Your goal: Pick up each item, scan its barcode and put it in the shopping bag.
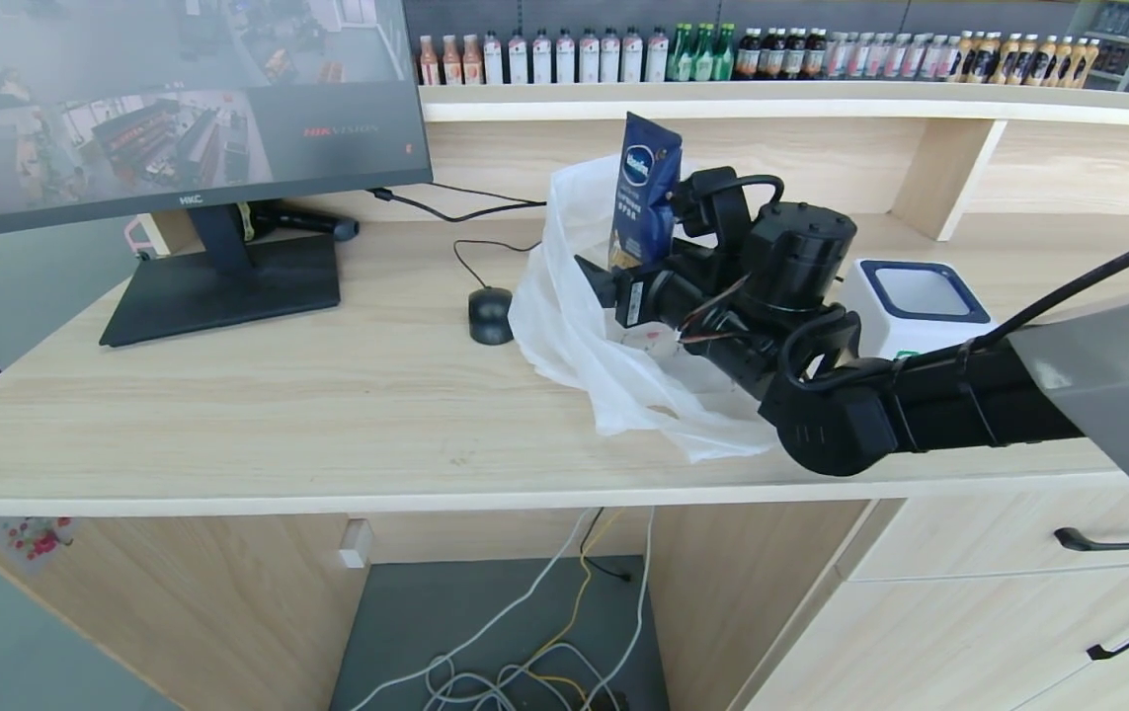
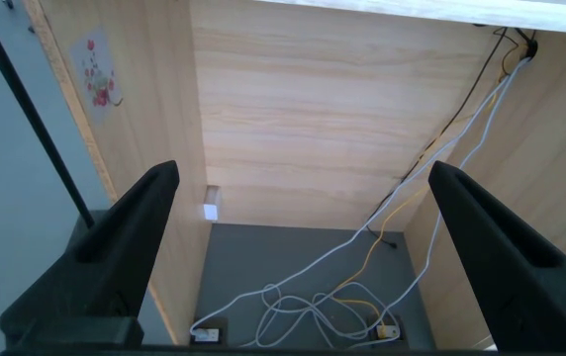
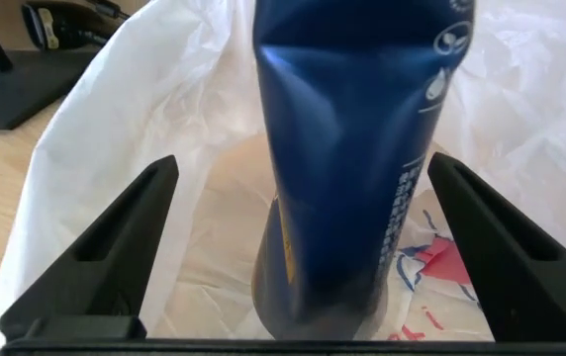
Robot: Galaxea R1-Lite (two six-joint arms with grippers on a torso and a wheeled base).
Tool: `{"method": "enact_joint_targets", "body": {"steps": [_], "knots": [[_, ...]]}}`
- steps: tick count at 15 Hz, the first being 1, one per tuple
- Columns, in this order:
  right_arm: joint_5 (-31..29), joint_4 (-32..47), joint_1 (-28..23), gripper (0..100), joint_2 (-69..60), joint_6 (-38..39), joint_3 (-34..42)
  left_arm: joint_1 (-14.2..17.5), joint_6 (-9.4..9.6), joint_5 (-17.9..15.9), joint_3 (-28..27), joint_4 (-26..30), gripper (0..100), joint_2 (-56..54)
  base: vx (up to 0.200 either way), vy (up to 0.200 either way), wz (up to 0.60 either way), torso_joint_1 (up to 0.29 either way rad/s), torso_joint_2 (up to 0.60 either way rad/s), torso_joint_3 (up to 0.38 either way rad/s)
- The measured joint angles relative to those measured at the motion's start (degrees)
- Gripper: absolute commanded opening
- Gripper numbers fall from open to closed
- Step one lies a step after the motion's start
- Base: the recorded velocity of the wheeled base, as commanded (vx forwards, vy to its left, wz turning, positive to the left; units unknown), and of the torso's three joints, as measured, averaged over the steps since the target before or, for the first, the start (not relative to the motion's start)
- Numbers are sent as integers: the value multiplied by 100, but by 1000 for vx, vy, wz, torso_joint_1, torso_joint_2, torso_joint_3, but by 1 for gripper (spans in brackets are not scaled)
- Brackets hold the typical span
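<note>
A dark blue pouch (image 1: pixel 645 188) stands upright inside the white plastic shopping bag (image 1: pixel 564 326) on the counter. My right gripper (image 1: pixel 635 259) reaches into the bag and is open, one finger (image 3: pixel 115 257) on each side of the blue pouch (image 3: pixel 362 148) with gaps showing between pouch and fingers. The bag's white film (image 3: pixel 115 129) surrounds it, with red printing on the film at the bottom. My left gripper (image 2: pixel 303 173) hangs open and empty below the counter, facing the knee space and its cables.
A white box scanner (image 1: pixel 915 301) with a dark-framed window sits just right of the bag. A mouse (image 1: pixel 490 314) lies left of it, a monitor (image 1: pixel 169 99) and handheld scanner (image 1: pixel 302 222) farther left. Bottles line the back shelf (image 1: pixel 722 94). Drawers sit below right.
</note>
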Motion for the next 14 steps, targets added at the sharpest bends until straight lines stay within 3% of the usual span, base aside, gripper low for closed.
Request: {"method": "enact_joint_targets", "body": {"steps": [14], "knots": [[-46, -268, 165, 100, -1838, -46, 1930, -2, 0, 0, 0, 0, 100, 0, 0, 0, 0, 0, 0, 0]]}}
